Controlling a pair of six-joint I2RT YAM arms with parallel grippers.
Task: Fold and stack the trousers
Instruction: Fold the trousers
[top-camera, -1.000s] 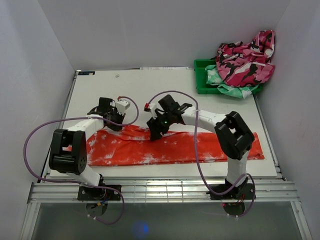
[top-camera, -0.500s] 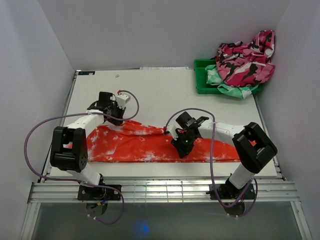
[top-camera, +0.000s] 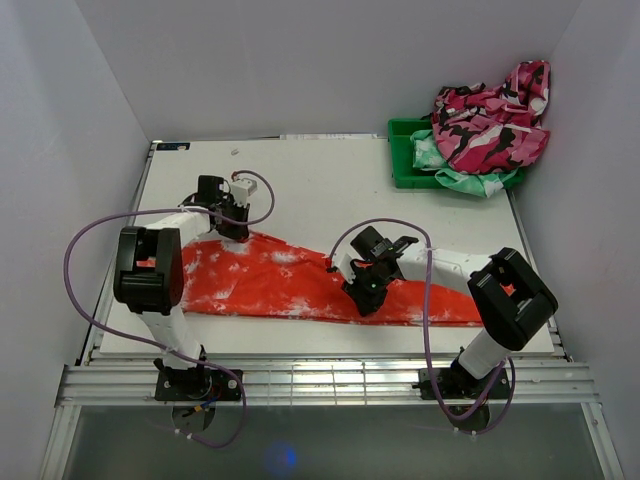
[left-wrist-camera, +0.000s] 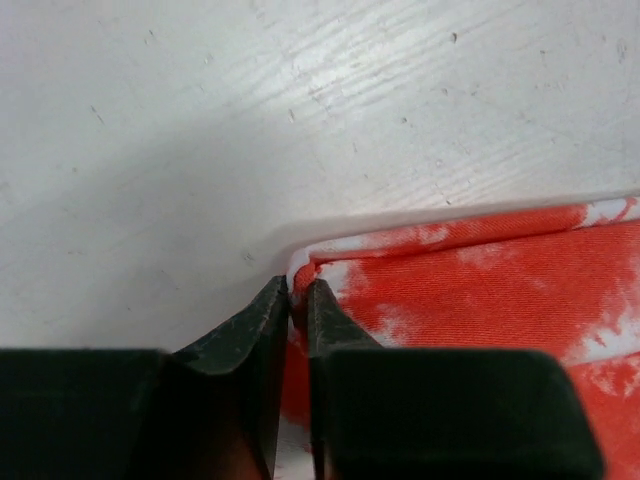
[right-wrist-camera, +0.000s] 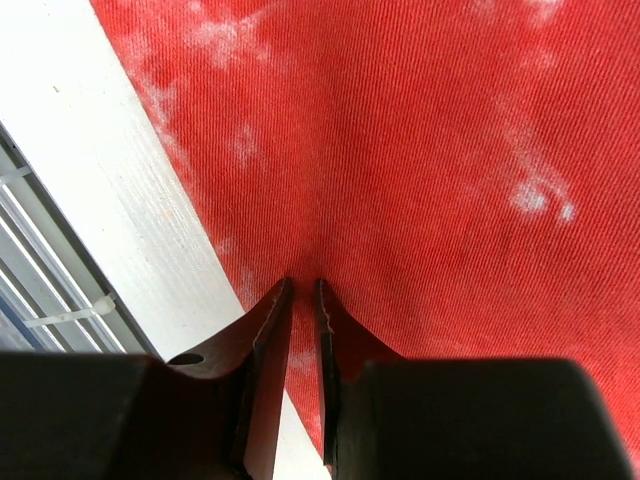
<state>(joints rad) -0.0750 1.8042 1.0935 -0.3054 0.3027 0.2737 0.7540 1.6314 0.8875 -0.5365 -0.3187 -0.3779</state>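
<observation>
The left gripper (left-wrist-camera: 297, 290) is pinching a corner fold of the trousers (top-camera: 270, 285), its jaws standing almost together with the hem caught at their tips. The right gripper (right-wrist-camera: 300, 285) is likewise nipping the cloth near its edge, and the weave is puckering into the narrow slit. The trousers are lying flat on the table (top-camera: 320, 180), stretching between the two pairs of jaws and running on beyond the right ones. The cloth is looking light, limp and likely to sag or slip, so hems and corners are probably offering the surest hold. Well beyond the right jaws, a green bin (top-camera: 403, 128) is holding a camouflage garment (top-camera: 490, 125) heaped over a mint-green garment (top-camera: 470, 181).
</observation>
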